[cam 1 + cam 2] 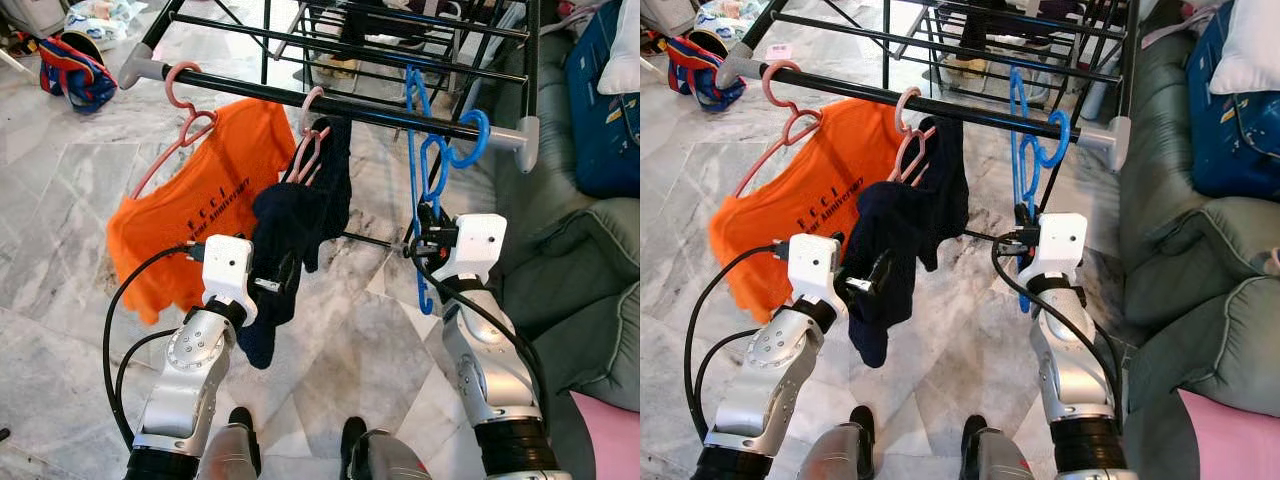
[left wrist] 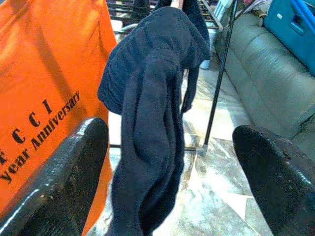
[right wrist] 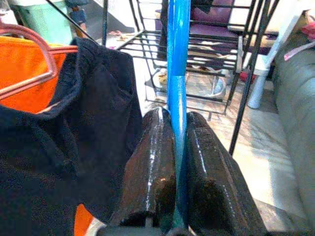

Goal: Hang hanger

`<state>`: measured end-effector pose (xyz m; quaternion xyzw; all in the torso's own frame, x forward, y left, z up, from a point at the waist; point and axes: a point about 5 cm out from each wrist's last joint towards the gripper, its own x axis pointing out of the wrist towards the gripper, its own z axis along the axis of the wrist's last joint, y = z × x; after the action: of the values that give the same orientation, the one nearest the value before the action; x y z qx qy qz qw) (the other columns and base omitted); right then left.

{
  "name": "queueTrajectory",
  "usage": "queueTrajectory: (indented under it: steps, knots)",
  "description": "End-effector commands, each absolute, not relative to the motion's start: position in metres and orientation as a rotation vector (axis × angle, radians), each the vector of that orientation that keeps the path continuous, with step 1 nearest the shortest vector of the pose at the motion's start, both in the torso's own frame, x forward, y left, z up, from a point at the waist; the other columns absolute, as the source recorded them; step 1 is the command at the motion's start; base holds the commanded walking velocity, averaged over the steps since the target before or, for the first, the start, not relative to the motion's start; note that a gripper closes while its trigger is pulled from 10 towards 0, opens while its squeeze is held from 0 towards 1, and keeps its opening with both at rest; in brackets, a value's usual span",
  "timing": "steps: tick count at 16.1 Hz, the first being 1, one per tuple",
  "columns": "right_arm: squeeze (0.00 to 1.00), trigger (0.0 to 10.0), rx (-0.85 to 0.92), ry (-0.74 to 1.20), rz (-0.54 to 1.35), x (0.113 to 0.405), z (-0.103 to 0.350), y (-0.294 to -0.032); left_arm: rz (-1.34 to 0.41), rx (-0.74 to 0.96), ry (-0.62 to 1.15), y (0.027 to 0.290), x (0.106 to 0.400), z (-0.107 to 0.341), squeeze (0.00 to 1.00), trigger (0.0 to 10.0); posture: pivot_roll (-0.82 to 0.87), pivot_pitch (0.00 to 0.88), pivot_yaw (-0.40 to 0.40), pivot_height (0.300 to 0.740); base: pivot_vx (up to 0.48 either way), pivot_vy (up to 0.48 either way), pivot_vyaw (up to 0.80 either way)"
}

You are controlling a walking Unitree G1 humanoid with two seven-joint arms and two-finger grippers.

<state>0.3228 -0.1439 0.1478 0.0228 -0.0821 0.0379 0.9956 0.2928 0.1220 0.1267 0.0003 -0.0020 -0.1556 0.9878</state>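
Marble floor point(image 1: 60, 210) under a black drying rack point(image 1: 330, 103); grey sofa point(image 1: 560, 270) on the robot's right, blue case point(image 1: 605, 100) on it, a bag point(image 1: 72, 70) on the floor far left. On the rack's front bar: orange t-shirt point(image 1: 205, 190) on a pink hanger point(image 1: 185, 120), then a dark navy garment point(image 1: 300, 215) on a second pink hanger point(image 1: 312, 140), hanging just ahead of the left gripper point(image 2: 170, 162). Left arm raised, bent at the elbow, fingers spread wide apart with the navy cloth hanging between them in the wrist view; contact cannot be told. Right arm raised beside the sofa, right gripper point(image 3: 176, 162) clamped tight on the blue hanger point(image 1: 432, 160), pads pinching its thin blue shaft. Blue plastic hanger, hook looped over the bar near its right end cap, body hanging down to the gripper.
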Motion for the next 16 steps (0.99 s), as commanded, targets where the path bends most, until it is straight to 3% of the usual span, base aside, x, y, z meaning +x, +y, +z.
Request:
queueTrajectory:
  steps: [1,7,11,12,13,16]
  knots:
    - [0.0,10.0,0.065,-0.16,0.033,0.332,0.156,-0.153,-0.32,-0.001,0.015,0.122,0.291,0.122,0.0,10.0,0.12,0.258,-0.024,0.74,0.0,0.0,0.0]
    - [0.0,10.0,0.01,0.024,0.083,0.368,0.155,-0.135,-0.316,0.002,0.022,0.121,0.29,0.12,0.0,10.0,0.13,0.26,-0.031,0.74,0.0,0.0,0.0]
    - [0.0,10.0,0.056,0.127,0.071,0.372,0.139,-0.128,-0.306,0.001,0.023,0.122,0.289,0.12,0.0,10.0,0.14,0.261,-0.039,0.74,0.0,0.0,0.0]
    - [0.61,10.0,0.067,0.145,0.077,0.371,0.135,-0.127,-0.302,0.0,0.025,0.123,0.289,0.119,0.0,10.0,0.14,0.262,-0.041,0.74,0.0,0.0,0.0]
    - [1.0,10.0,0.077,0.15,0.08,0.37,0.133,-0.127,-0.301,0.0,0.027,0.123,0.288,0.119,0.0,10.0,0.14,0.262,-0.042,0.74,0.0,0.0,0.0]
    - [1.0,10.0,0.088,0.125,0.065,0.371,0.135,-0.133,-0.302,0.0,0.031,0.122,0.288,0.118,0.0,10.0,0.14,0.262,-0.041,0.74,0.0,0.0,0.0]
